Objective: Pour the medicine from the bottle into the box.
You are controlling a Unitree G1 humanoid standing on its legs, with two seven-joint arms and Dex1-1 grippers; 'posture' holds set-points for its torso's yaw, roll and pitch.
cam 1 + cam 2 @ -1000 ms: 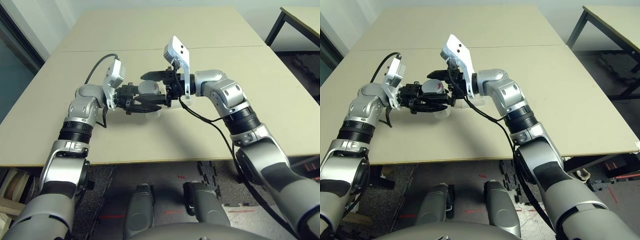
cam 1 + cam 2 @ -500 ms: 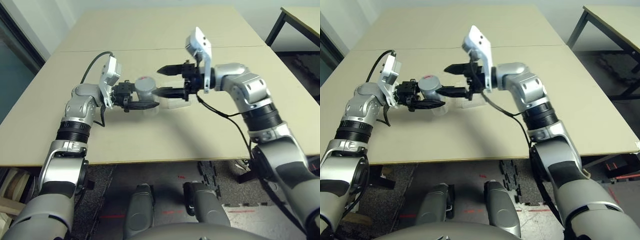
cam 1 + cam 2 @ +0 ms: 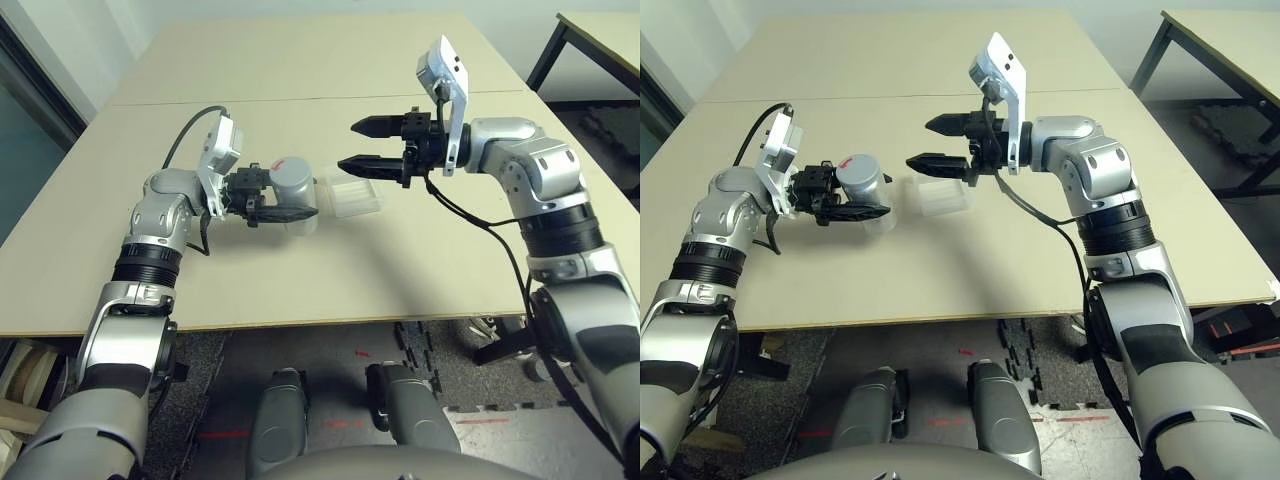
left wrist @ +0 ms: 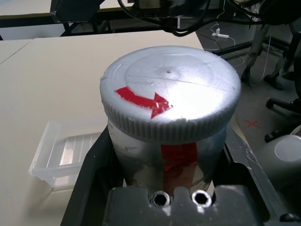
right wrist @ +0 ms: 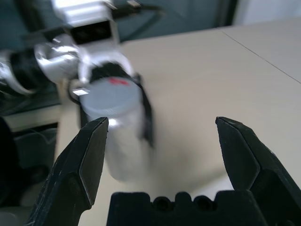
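The silvery-grey cylindrical metal bottle (image 3: 292, 190) is held roughly upright over the pale beige tabletop (image 3: 250, 285), at the left gripper, with its round ridged grey cap (image 4: 188, 84) on top. A curved red arrow (image 4: 146, 101) marks the top of the cap, and a vertical red strip (image 4: 179, 165) runs down the bottle's side just below the rim.

The left gripper (image 4: 168, 134), with two black fingers, is clamped on the bottle, one finger along either side of its body. The right gripper (image 5: 162, 120), also with two black fingers, has them spread wide apart with nothing between them. It hangs above the table, to the right of the bottle and well apart from it, its fingers pointing left toward the bottle's side of the table.

The small shallow tray-like box (image 3: 355, 197) of clear, whitish plastic with rounded corners lies flat on the tabletop, near the bottle and to its right, open side up. The box and the bottle are apart. Straight lines show across the box's floor. At the far right, a second pale table (image 3: 612, 42) with dark legs stands separate from the first.
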